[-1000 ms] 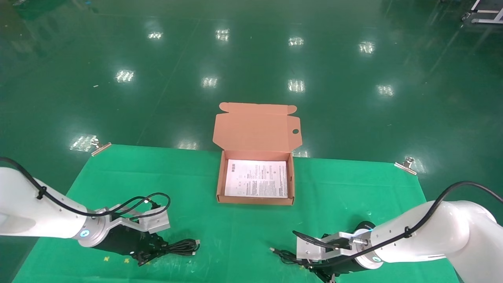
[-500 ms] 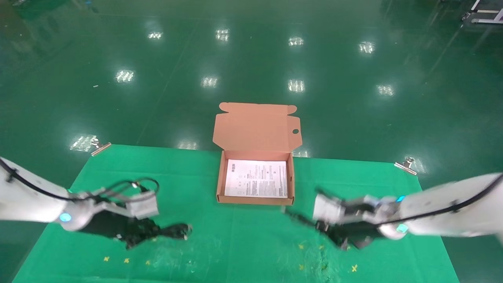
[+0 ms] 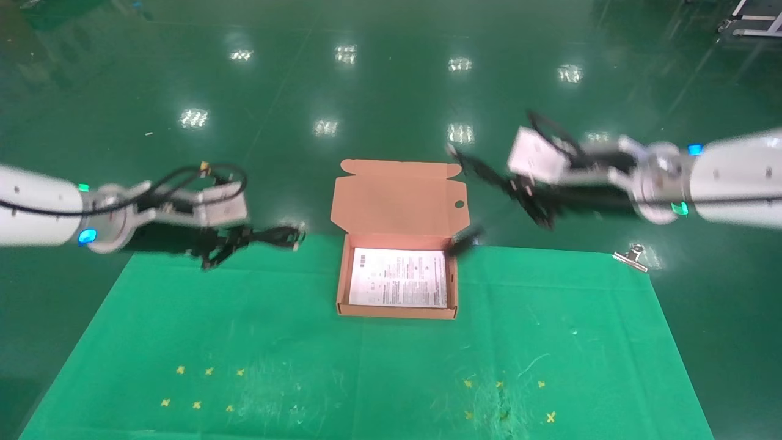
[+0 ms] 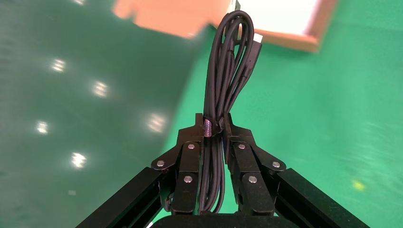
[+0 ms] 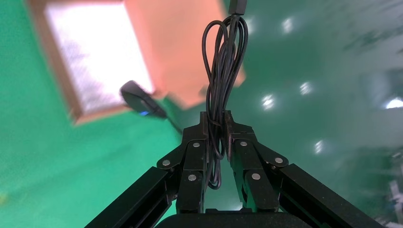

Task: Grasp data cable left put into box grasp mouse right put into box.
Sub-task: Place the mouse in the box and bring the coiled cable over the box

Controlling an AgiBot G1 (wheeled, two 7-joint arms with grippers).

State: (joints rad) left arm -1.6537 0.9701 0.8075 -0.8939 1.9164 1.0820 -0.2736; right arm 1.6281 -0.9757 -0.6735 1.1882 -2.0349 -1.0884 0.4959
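Above the table (image 3: 183,318) we count one box (image 3: 397,311), one data cable (image 3: 269,235) and one mouse (image 3: 462,239). Our left gripper (image 3: 214,253) is clamped on the cable bundle. Our right gripper (image 3: 537,211) pinches the mouse's cord (image 5: 223,71), the mouse seemingly dangling by the box's corner.

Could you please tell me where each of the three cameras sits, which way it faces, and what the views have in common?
Head view: on the robot's head, facing forward and down at the box; both arms show, left gripper and right gripper raised.
Left wrist view: on the left wrist, facing along its fingers, shut on the data cable.
Right wrist view: on the right wrist, facing along its fingers, shut on the mouse's cord; the mouse hangs.
All three share the box.
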